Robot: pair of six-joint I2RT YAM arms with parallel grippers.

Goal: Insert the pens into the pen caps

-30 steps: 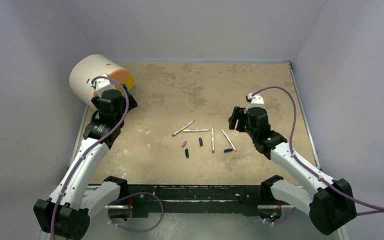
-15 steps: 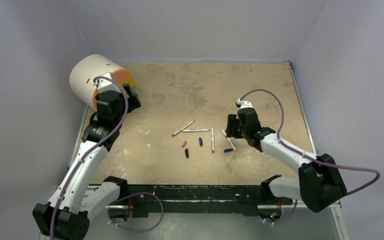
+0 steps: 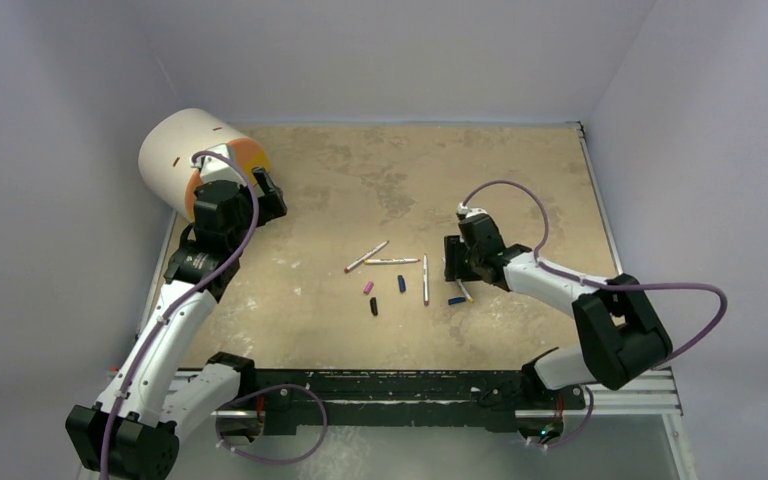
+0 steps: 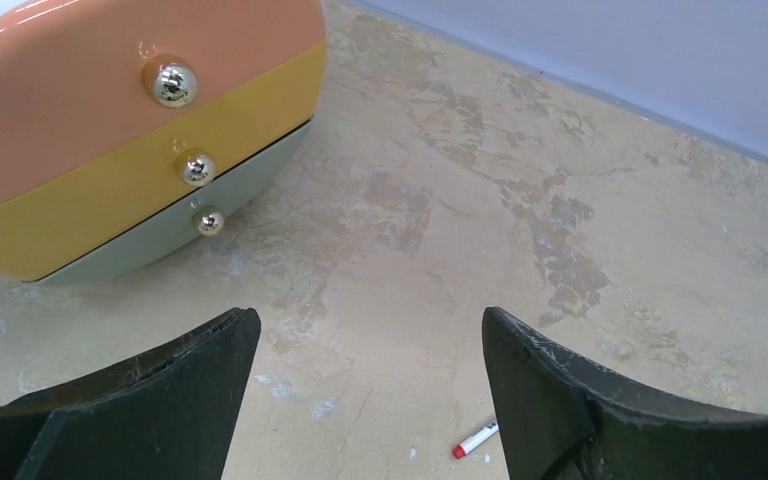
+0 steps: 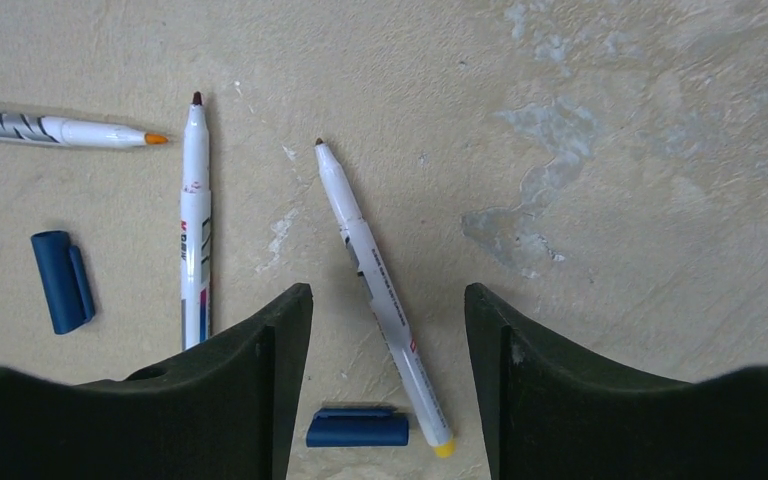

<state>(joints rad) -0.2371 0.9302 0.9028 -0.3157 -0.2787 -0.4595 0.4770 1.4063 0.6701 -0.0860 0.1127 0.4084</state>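
Note:
Four white pens lie mid-table: a slanted one [image 3: 367,256], a level one [image 3: 392,261], an upright one [image 3: 425,279] and one [image 3: 463,291] partly under my right gripper [image 3: 452,262]. Caps lie near them: pink [image 3: 368,287], dark blue [image 3: 401,283], black [image 3: 373,306], dark blue [image 3: 456,300]. In the right wrist view my right gripper [image 5: 388,295] is open, straddling the yellow-ended pen [image 5: 375,290], with a blue cap [image 5: 357,428] beside its end. My left gripper [image 3: 270,195] is open and empty, far left; it [image 4: 370,318] sees one red-ended pen [image 4: 477,438].
A white round drawer unit [image 3: 185,155] with orange, yellow and grey-green fronts [image 4: 110,130] stands at the back left, close to my left gripper. The right wrist view also shows an orange-tipped pen [image 5: 60,130], a dark-tipped pen [image 5: 196,230] and another blue cap [image 5: 61,281].
My right gripper has moved left and down over the rightmost pen, its arm folding in. My left gripper has shifted slightly right. Pens and caps have not moved.

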